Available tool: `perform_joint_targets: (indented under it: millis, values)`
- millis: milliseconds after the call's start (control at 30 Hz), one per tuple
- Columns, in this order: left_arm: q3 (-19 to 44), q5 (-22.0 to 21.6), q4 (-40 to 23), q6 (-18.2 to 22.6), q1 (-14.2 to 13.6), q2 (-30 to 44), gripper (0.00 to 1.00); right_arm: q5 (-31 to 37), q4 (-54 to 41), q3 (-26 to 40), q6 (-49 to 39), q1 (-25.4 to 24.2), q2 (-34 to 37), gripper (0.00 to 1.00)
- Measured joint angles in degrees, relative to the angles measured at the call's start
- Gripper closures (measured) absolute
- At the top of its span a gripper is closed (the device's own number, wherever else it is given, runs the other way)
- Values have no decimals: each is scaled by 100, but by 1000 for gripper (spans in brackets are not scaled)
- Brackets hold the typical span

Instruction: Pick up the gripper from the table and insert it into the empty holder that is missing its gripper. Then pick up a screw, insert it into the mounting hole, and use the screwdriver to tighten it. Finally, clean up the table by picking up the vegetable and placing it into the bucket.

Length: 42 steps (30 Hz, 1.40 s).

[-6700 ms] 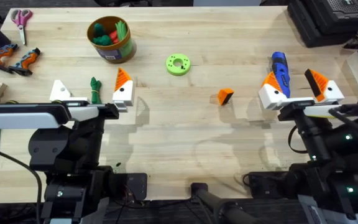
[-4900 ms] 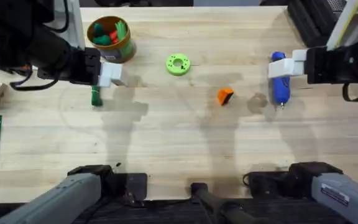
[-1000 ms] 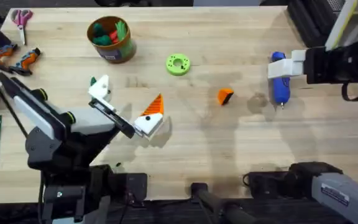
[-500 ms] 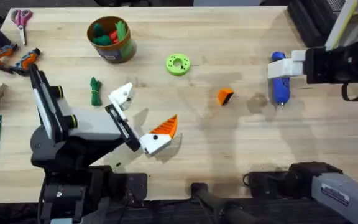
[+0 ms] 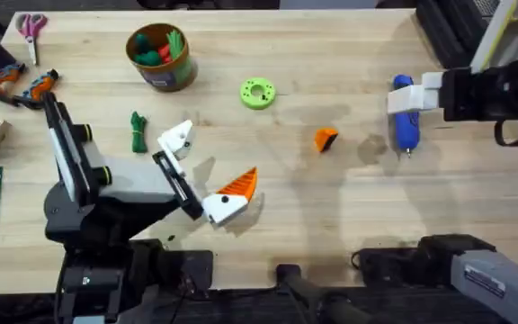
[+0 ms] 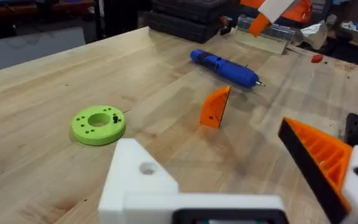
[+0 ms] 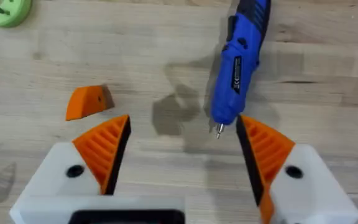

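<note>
The small orange gripper lies loose on the wood right of centre, also in the left wrist view and the right wrist view. My left gripper stands open, left of and nearer than it. One finger is the plain white holder; the other carries an orange pad. The blue screwdriver lies at the right. Above its tip hangs my open, empty right gripper. The green vegetable lies left of the holder. The bucket stands at the back left.
A lime-green ring lies behind the table's middle. Scissors and orange-handled pliers sit at the far left, and the bucket holds toy vegetables. Dark cases crowd the back right corner.
Earlier the left gripper swung right, toward the table's middle, then held still. The right arm has stayed raised over the screwdriver.
</note>
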Motion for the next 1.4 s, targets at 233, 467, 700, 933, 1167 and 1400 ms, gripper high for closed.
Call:
perform_joint_targets:
  millis: [233, 467, 700, 933, 1167, 1400]
  values:
    - [-1, 0, 0, 0, 0, 0, 15, 1, 129, 0, 1, 0, 0, 8]
    - [-1, 11, 0, 0, 0, 0, 15, -47, 384, 3, 2, 0, 0, 9]
    - [-1, 59, -2, 0, 0, 0, 15, -405, 186, 14, -43, 303, 91, 10]
    - [1, 68, -4, 0, 0, 0, 15, -493, -250, 376, -108, 1594, 872, 9]
    - [-1, 70, -4, 0, 0, 0, 14, -538, -396, 565, -16, 2320, 1282, 9]
    - [1, 72, -4, 0, 0, 0, 15, -458, -359, 569, 237, 2610, 1770, 8]
